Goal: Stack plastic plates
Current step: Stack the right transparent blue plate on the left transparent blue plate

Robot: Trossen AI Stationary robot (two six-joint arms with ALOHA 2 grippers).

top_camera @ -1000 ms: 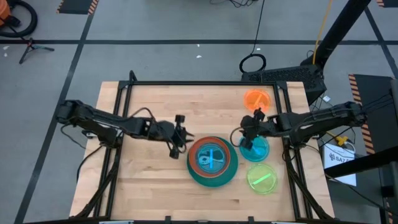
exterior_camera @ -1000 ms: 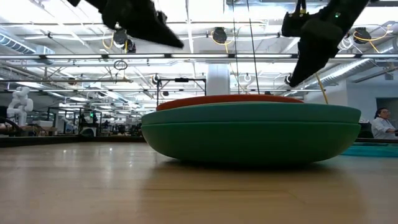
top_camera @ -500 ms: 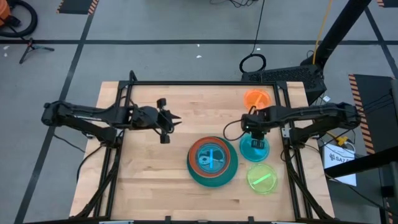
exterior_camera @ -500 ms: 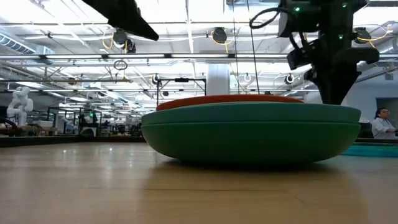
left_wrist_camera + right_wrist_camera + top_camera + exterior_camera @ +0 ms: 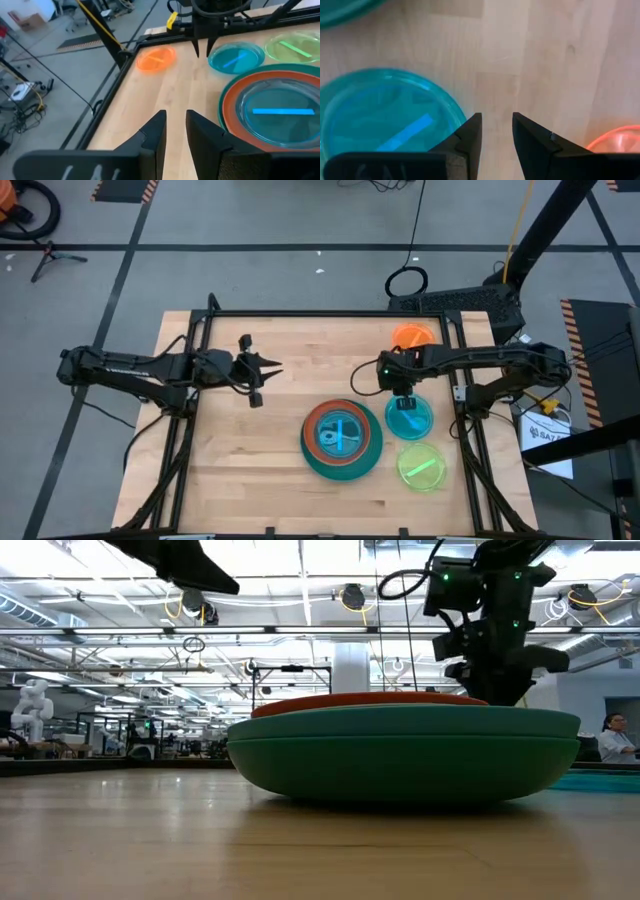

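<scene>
A stack (image 5: 342, 440) stands at the table's middle: a large teal plate, a red-orange plate (image 5: 235, 107) in it, and a translucent blue plate (image 5: 282, 110) on top. A small blue plate (image 5: 410, 418) lies on the table to its right. A lime plate (image 5: 422, 467) lies nearer and an orange plate (image 5: 412, 337) farther back. My right gripper (image 5: 400, 387) is open and points down over the table just beside the small blue plate's far-left rim (image 5: 452, 107). My left gripper (image 5: 270, 370) is open and empty, in the air left of the stack.
Bare wood lies between the stack and the table's left edge (image 5: 175, 410). A black frame rail (image 5: 330, 313) runs along the far edge. The right arm (image 5: 480, 362) reaches in from the right, past the orange plate.
My left gripper has drawn back from the stack toward the table's left and far edges. My right gripper has tipped to point down, come lower, and shifted from over the small blue plate toward its far-left rim. The plates have kept still.
</scene>
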